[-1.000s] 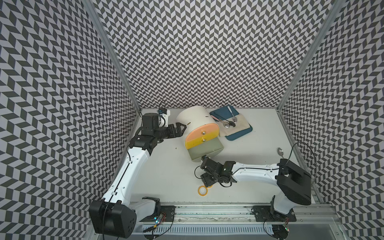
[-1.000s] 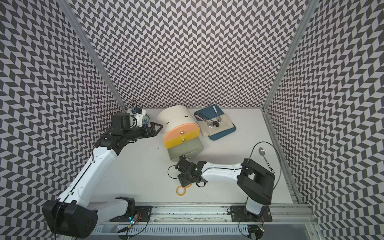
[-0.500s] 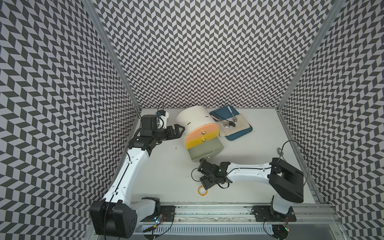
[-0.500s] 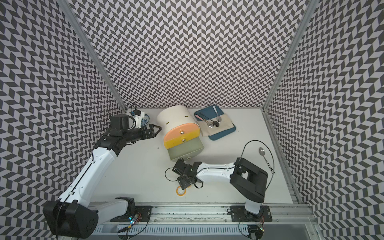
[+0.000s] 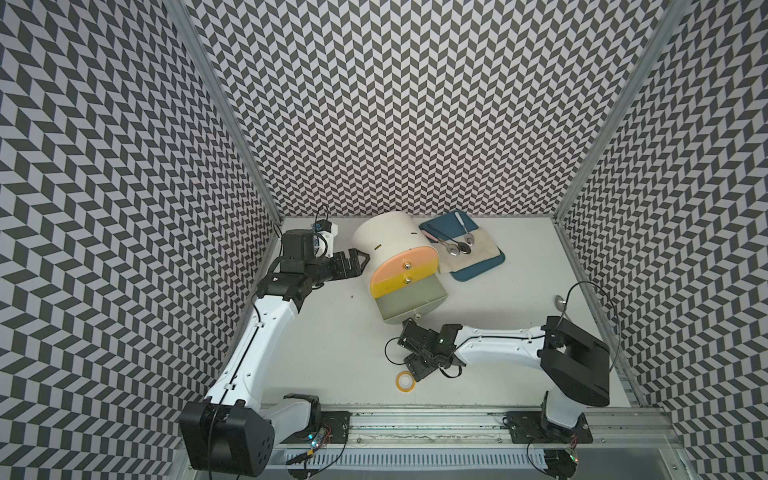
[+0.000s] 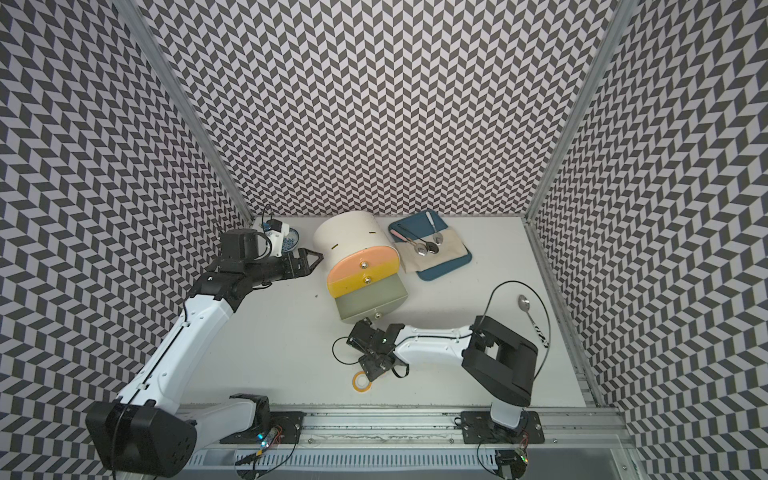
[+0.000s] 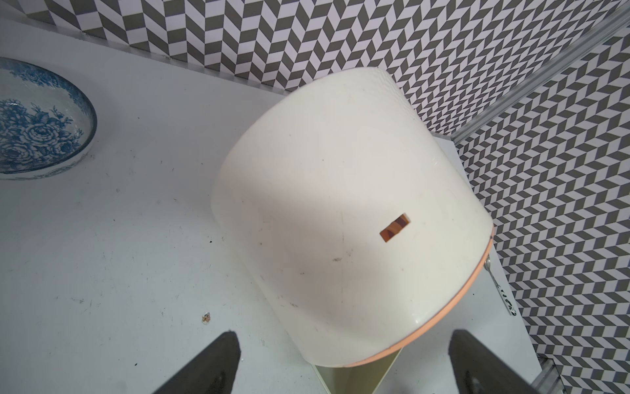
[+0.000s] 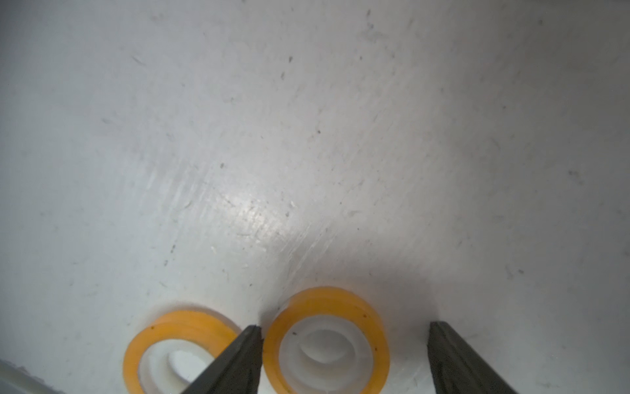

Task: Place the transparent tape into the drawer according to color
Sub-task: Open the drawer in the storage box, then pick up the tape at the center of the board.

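Right gripper partly open, straddling one yellow tape ring lying flat on the surface, not clamped. Second yellow ring just outside, lower left of frame. Left gripper wide open, empty, beside drawer unit.

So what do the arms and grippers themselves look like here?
The left arm and right arm: white links, black joints and bases, thin black cables looping near the wrists. The left gripper and right gripper: black, with tapered pointed fingers.
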